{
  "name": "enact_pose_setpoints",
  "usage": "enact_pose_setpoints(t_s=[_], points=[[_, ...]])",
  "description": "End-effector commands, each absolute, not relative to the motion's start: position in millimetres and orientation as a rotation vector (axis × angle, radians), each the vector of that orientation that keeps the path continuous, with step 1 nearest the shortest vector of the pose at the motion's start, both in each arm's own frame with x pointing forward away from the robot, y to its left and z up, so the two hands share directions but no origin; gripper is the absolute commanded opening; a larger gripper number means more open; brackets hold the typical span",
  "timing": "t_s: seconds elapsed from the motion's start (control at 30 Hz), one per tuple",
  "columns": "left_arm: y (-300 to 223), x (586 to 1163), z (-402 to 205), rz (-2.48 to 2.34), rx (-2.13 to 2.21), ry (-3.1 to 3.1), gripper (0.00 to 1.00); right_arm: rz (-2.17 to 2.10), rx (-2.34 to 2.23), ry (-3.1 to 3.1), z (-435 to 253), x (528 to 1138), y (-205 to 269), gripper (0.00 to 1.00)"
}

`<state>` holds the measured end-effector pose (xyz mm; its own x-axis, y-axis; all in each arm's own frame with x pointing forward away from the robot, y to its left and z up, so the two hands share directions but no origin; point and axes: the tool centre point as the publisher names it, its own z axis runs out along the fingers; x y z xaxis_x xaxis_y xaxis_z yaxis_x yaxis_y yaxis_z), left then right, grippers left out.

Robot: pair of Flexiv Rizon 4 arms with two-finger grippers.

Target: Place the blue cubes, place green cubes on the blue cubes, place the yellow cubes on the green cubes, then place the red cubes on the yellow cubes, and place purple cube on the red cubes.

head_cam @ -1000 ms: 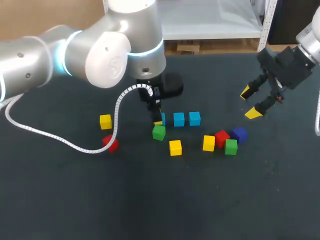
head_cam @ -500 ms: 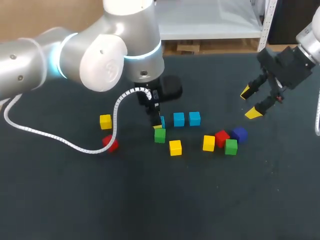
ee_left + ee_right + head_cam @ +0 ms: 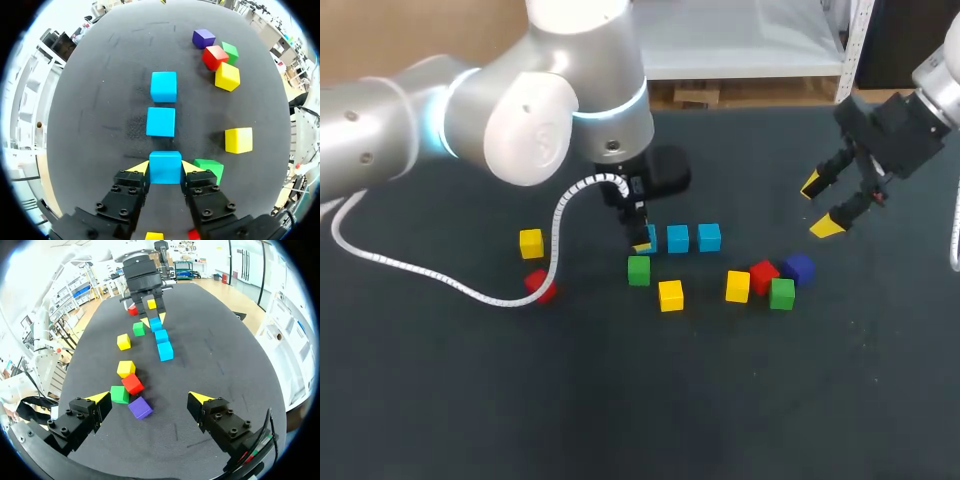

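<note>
My left gripper (image 3: 642,241) (image 3: 165,167) is shut on a blue cube (image 3: 647,239) (image 3: 165,167) that sits low at the table, first in a row with two more blue cubes (image 3: 678,238) (image 3: 709,236) (image 3: 161,121) (image 3: 164,86). A green cube (image 3: 639,270) (image 3: 209,169) lies just beside its right finger. A yellow cube (image 3: 671,295) lies nearby. Further right a yellow (image 3: 738,286), a red (image 3: 764,276), a green (image 3: 782,293) and a purple cube (image 3: 800,268) huddle together. My right gripper (image 3: 820,206) (image 3: 150,397) hangs open above them, holding nothing.
Another yellow cube (image 3: 531,243) and a red cube (image 3: 542,286) lie to the left, the red one partly behind my left arm's white cable (image 3: 470,290). The dark table (image 3: 720,400) has free room along its near side.
My left gripper has shifted slightly right with the blue cube, closer to the other two blue cubes. The green cube beside it has slid a little nearer. The right arm has not moved.
</note>
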<state>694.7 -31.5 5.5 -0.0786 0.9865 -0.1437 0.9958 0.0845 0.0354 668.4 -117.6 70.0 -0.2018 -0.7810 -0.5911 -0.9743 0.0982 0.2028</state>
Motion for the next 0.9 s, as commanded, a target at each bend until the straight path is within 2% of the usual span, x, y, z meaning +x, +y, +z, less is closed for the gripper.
enact_pose_setpoints(t_s=[0.03,0.9], points=[[-36.5,700.8,4.1,-0.100,2.047,2.215,0.00,0.808,-1.728,2.048,69.7,668.7,-117.5,1.00],[-33.7,707.9,-3.9,-0.084,2.058,2.224,0.00,0.808,-1.728,2.048,69.7,668.7,-117.5,1.00]])
